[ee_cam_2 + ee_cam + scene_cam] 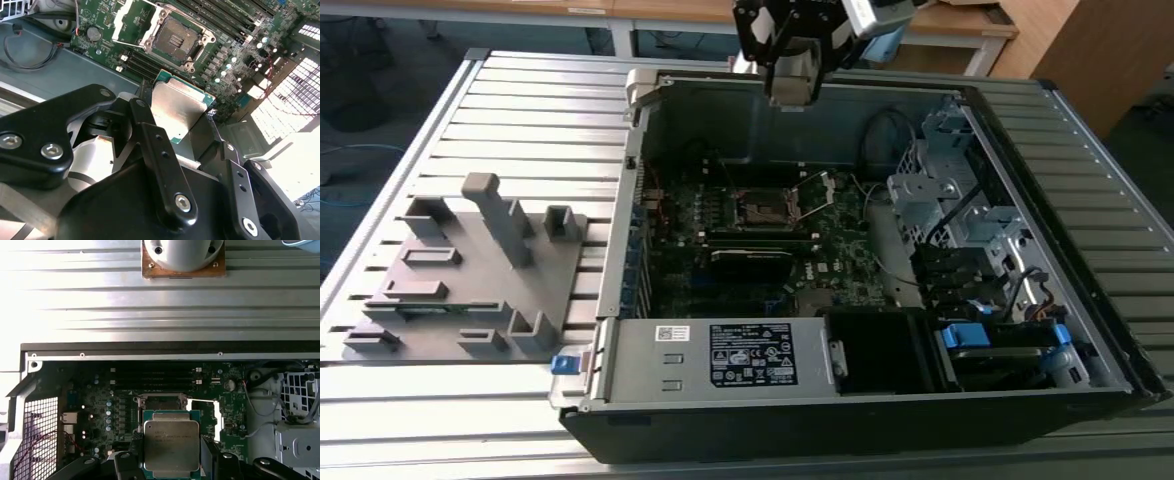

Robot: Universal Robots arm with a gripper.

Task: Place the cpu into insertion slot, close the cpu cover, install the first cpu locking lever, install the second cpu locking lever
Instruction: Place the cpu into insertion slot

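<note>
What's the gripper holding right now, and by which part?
The gripper holds the cpu, clamped across two opposite side edges.

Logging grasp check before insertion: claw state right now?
Claw: closed on the cpu, held clear of the empty insertion slot.

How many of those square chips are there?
1. The cpu is held in the gripper, up above the open computer case. The slot in the case is empty, so none hides there.
</note>
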